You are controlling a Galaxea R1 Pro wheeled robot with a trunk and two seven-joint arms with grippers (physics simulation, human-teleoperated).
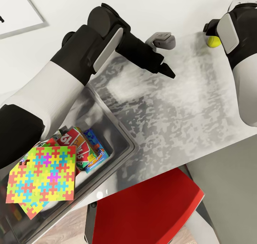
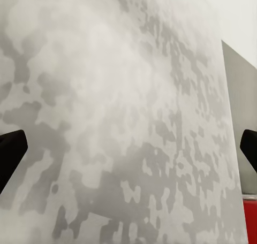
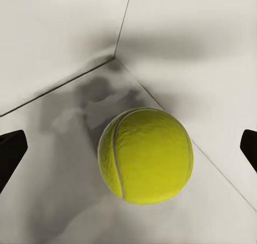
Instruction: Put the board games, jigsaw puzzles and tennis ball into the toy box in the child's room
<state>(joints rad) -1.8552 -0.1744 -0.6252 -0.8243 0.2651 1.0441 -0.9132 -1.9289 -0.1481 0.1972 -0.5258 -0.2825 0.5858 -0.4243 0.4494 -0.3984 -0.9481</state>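
Jaws of the right gripper (image 3: 128, 147) are gaping wide around the tennis ball (image 3: 145, 154), sitting at the tabletop's (image 1: 185, 94) one-o'clock corner, risking nudging it rolling off the edge.

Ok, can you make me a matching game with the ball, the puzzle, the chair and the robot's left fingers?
Things:
1. tennis ball
2. jigsaw puzzle
3. chair
4. left fingers

Matches:
A. red, tucked under the table edge
B. lying on top in the toy box
C. open over bare tabletop
D. yellow-green, in the far table corner by the wall

Pairs: 1-D, 2-B, 3-A, 4-C
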